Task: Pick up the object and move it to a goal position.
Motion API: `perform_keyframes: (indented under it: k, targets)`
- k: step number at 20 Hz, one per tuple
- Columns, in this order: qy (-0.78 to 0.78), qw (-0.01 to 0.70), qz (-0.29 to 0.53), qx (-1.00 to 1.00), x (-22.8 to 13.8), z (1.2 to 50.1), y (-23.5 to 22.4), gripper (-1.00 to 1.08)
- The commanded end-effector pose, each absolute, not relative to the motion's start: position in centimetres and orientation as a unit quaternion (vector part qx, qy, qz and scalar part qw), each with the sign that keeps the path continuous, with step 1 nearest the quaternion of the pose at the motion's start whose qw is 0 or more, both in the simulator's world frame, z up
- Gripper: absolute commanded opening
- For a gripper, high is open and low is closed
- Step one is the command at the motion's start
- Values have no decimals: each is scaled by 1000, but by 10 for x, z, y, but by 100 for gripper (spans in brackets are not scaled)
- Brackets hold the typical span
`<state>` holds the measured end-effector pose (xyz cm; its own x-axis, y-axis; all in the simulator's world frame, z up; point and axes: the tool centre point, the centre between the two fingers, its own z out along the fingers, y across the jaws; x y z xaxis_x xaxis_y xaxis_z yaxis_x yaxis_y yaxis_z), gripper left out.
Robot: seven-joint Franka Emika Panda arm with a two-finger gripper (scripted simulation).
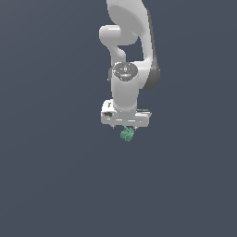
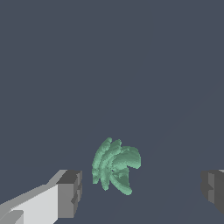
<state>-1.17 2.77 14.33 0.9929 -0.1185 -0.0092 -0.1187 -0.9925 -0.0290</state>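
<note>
One flat slate-blue surface (image 1: 51, 185) fills the whole exterior view, with no edge, seam, wall or horizon to tell a desk from a floor or from plain background. It carries no marking and almost no shading. The white arm (image 1: 132, 32) comes down from the top of the picture, its joints stacked one over another, with a dark band along the side toward the exterior view's right and a round dark cap on the wrist. Below that sits the broad white hand body, and the gripper (image 1: 126, 127) points downward beneath it. The object (image 1: 127, 134), a tiny green lumpy thing far narrower than the hand body, lies directly under the hand, at the fingers' tips. From here it cannot be told whether it touches them.

In the wrist view the same even slate-blue surface (image 2: 109, 61) covers the picture, again without texture; only a faint lighter diagonal band crosses part of it. The object (image 2: 114, 165) shows as a cluster of curved green ridges fanned like a shell. It lies between the two fingers (image 2: 70, 193), which have grey pads on white links and stand wide apart. Clear gaps separate the object from both pads, so the fingers grip nothing.
</note>
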Motion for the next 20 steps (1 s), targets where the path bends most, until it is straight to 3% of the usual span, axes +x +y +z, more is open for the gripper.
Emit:
perform_keyframes:
  k: [1, 20]
  targets:
    - [77, 13, 4, -997, -15, 137, 31, 100]
    - [212, 0, 0, -977, -42, 91, 50, 100]
